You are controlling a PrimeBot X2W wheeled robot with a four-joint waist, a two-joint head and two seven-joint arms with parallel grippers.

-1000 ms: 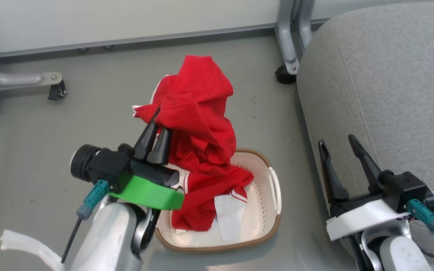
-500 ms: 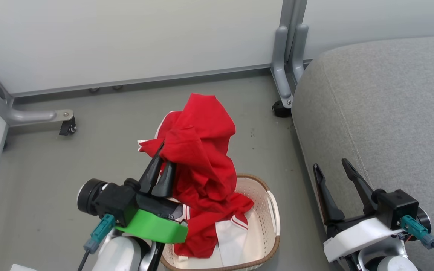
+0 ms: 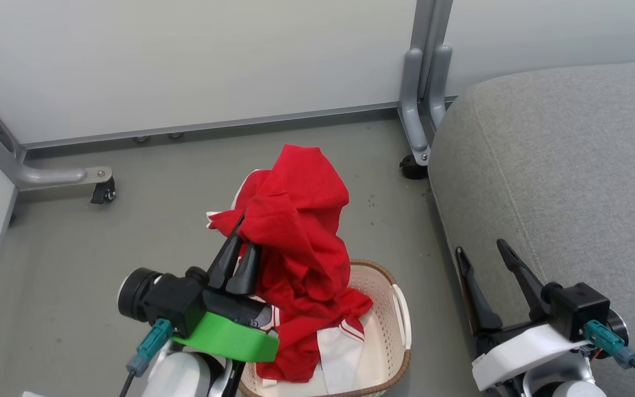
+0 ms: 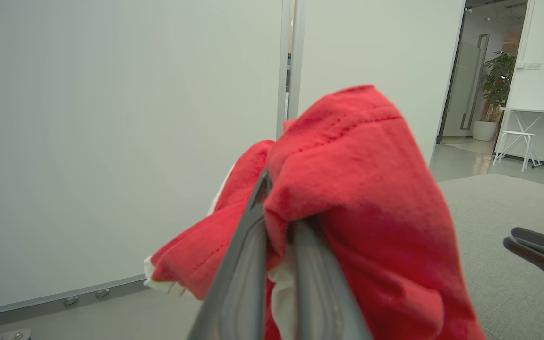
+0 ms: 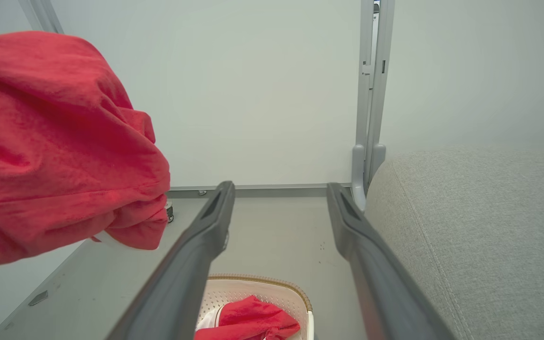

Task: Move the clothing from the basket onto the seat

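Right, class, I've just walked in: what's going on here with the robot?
The robot's left end effector is shut on a bunch of the red clothing and holds it up above the basket. The garment's lower end hangs down into the basket, so it is not fully out. The right end effector is open and holds nothing, near the edge of the grey seat, which has not received the clothing yet.

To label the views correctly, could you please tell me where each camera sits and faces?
Head view: from the head, forward and down at the basket; left gripper, right gripper show.
Left wrist view: from that wrist along shut fingers pinching the clothing, toward the wall.
Right wrist view: from that wrist along open fingers, toward wall and floor.
Shared: all three show clothing and seat.
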